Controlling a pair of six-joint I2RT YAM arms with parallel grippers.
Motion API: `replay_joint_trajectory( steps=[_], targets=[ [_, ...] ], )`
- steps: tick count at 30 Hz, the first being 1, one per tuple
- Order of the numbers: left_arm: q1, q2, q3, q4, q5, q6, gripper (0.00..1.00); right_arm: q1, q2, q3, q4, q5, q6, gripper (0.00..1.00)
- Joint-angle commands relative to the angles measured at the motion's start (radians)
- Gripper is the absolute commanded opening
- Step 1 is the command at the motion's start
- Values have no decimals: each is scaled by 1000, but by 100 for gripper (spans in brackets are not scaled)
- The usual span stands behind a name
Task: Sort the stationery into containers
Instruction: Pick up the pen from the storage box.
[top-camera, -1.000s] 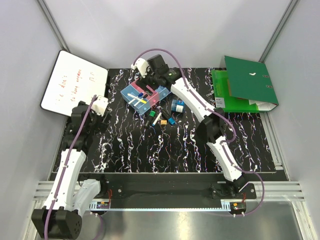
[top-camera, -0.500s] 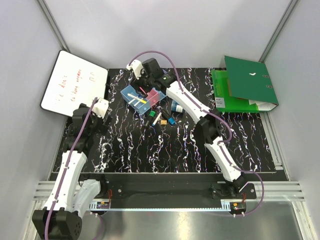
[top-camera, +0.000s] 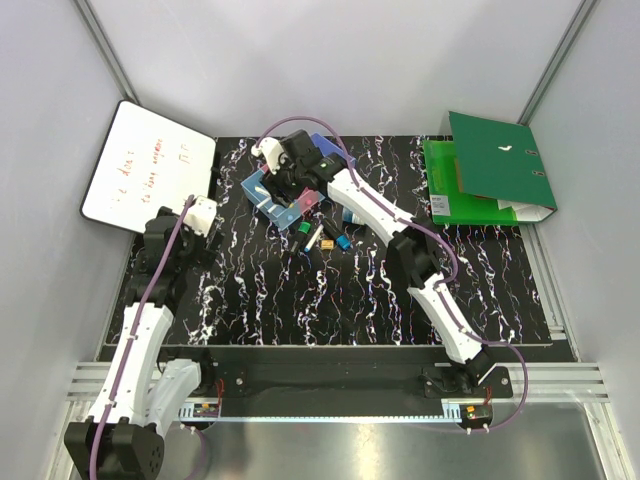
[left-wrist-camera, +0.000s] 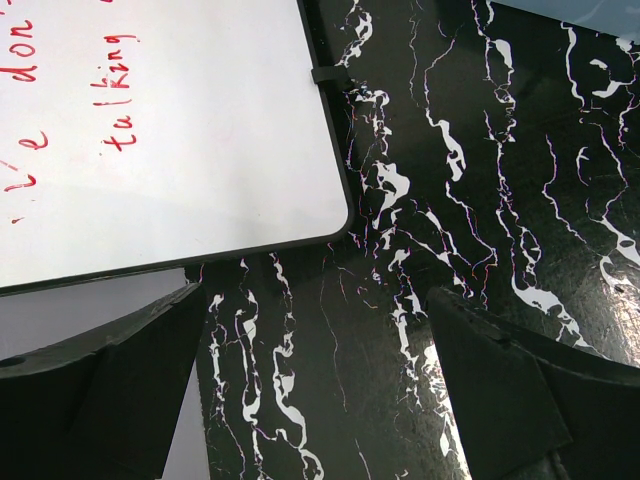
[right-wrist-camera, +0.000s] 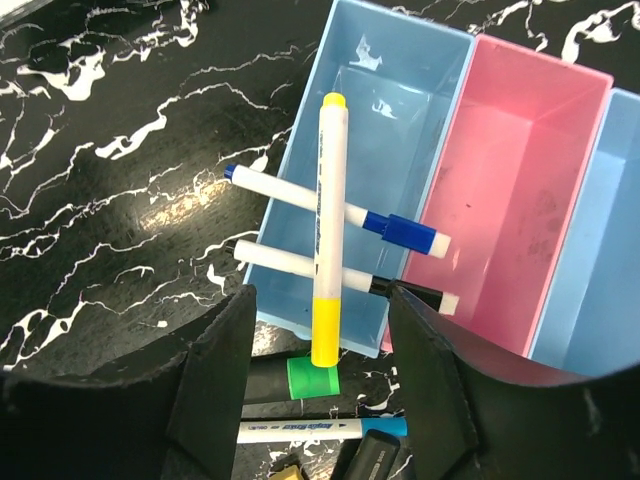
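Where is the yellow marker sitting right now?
In the right wrist view, the yellow marker lies along the light blue bin, resting across two white markers, its capped end overhanging the near rim; the pink bin is immediately right.

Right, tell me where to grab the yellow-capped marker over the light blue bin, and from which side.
Grip the yellow-capped marker at its yellow cap end, which juts over the near wall of the light blue bin, coming from above with jaws across the barrel. It lies on two white markers, so a mid-barrel grip would likely catch them. The right gripper straddles that end.
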Motion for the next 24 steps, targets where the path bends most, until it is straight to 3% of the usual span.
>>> replay_joint_trajectory(
  steps=[1,8,20,24],
  targets=[
    [-3,-19,-6,52,3,2,99,14,8,0,39,-26,12,63],
    [-3,-20,-9,53,4,1,99,14,40,18,42,-20,17,56],
    [-3,-31,-15,58,7,10,99,15,68,32,53,6,18,52],
    [-3,-37,-24,64,6,13,99,15,68,30,53,1,20,44]
  ],
)
